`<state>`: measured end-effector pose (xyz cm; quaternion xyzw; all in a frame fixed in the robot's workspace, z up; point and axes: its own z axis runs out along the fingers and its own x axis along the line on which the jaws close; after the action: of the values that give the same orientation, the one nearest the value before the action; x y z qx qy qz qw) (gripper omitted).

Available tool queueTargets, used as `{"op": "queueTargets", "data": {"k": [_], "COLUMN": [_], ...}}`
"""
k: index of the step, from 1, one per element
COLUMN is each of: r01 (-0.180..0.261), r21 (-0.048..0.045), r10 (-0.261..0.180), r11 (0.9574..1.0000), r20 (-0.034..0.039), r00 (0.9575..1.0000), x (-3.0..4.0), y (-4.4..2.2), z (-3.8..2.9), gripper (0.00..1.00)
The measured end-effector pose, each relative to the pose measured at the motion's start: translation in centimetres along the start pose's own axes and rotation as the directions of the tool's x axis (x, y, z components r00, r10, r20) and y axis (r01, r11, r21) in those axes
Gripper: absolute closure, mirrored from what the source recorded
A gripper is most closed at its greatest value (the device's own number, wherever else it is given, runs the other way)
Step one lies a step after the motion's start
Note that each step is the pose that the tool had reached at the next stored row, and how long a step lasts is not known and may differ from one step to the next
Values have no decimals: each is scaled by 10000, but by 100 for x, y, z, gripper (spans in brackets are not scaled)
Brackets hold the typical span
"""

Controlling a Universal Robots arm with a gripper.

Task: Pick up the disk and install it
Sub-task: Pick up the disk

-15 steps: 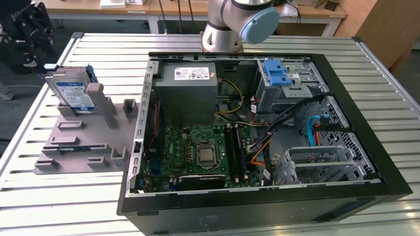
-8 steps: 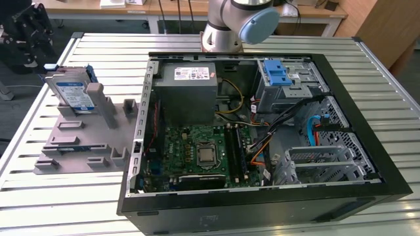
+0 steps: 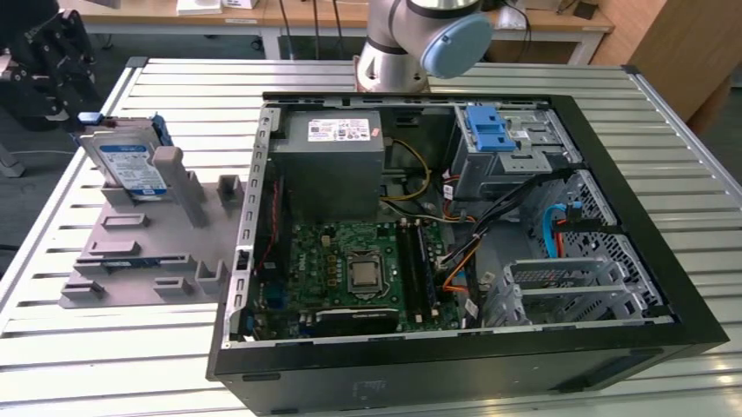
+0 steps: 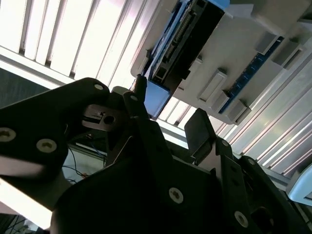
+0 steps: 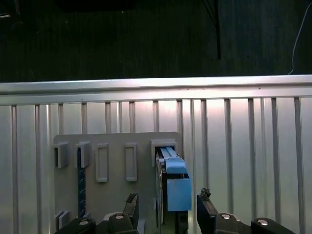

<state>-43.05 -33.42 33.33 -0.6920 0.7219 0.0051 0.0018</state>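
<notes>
Gripper (image 5: 168, 201) is wide open, nothing held; disk (image 5: 178, 187) stands on edge in the holder (image 5: 117, 141) straight ahead, thin edge lined up between the fingers (image 5: 205, 201).

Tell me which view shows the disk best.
The exterior view: the disk stands in the grey holder, labelled face toward the camera. The first wrist view shows it edge-on, the second wrist view its connector end.

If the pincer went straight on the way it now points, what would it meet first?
The disk: its blue caddy stands in the grey holder, between the open fingertips of the pincer in the first wrist view. Nothing seems to lie between, though depth is unclear.
</notes>
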Motion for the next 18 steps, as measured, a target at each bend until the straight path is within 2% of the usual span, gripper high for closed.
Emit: {"op": "queueTargets", "data": {"k": [4, 9, 14, 18], "r01": [19, 31, 31, 31], "r21": [48, 52, 50, 50], "r10": [-19, -31, -31, -31], "r11": [10000, 10000, 10000, 10000], "r20": [4, 7, 6, 6], "r00": [10000, 10000, 10000, 10000], "x": [-7, -39, -45, -46], "y": [25, 34, 67, 68], "z": [53, 103, 177, 232], "gripper": [41, 41, 41, 42]}}
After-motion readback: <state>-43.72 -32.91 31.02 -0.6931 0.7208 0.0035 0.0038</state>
